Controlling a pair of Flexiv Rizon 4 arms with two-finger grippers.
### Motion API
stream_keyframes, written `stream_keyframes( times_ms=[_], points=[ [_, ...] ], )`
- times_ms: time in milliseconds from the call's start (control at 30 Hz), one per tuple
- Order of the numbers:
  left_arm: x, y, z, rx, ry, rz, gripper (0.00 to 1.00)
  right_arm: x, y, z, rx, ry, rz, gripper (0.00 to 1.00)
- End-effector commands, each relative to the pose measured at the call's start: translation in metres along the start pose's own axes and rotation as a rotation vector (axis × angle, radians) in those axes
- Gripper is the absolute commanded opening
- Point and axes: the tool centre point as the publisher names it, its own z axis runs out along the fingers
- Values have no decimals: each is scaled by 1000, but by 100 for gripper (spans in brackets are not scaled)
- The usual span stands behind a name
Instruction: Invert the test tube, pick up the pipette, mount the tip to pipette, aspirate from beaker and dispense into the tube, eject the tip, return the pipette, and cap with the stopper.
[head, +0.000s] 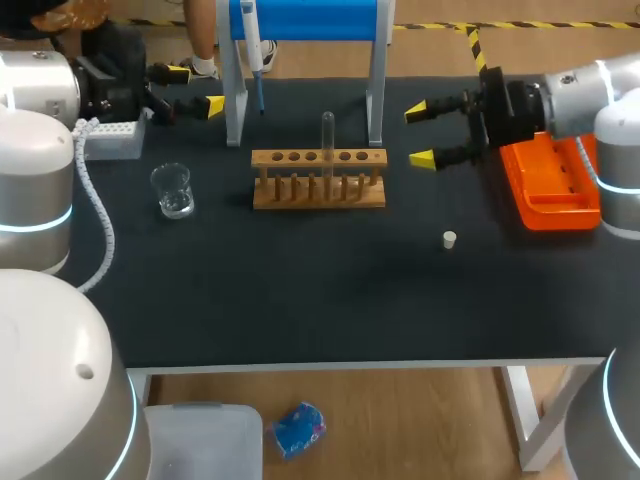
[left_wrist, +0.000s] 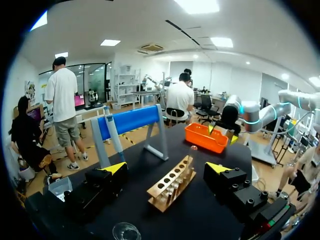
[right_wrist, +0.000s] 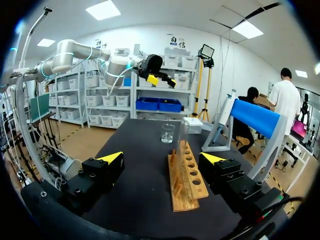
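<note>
A clear test tube (head: 327, 135) stands upside down in the wooden rack (head: 318, 180) at the table's middle. The pipette (head: 253, 45) hangs on the blue stand (head: 305, 18) behind the rack. A glass beaker (head: 172, 190) sits left of the rack, and a small white stopper (head: 450, 239) lies to its front right. My left gripper (head: 197, 89) is open at the back left, apart from everything. My right gripper (head: 420, 134) is open just right of the rack. From the right wrist, the tube (right_wrist: 183, 135) and rack (right_wrist: 186, 181) lie ahead of the open gripper (right_wrist: 162, 159).
An orange tray (head: 548, 185) lies at the right edge under my right arm. A white box (head: 110, 140) sits at the back left beside my left arm. From the left wrist, the rack (left_wrist: 172, 182) lies ahead of the gripper (left_wrist: 166, 169), with the orange tray (left_wrist: 206, 137) beyond.
</note>
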Motion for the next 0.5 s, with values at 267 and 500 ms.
stream_keyframes(
  times_ms=[267, 500],
  points=[
    [51, 55, 47, 91, 202, 163, 100, 0, 0, -1, 0, 0, -1, 100],
    [59, 77, 52, 151, 207, 178, 100, 0, 0, -1, 0, 0, -1, 100]
  ],
)
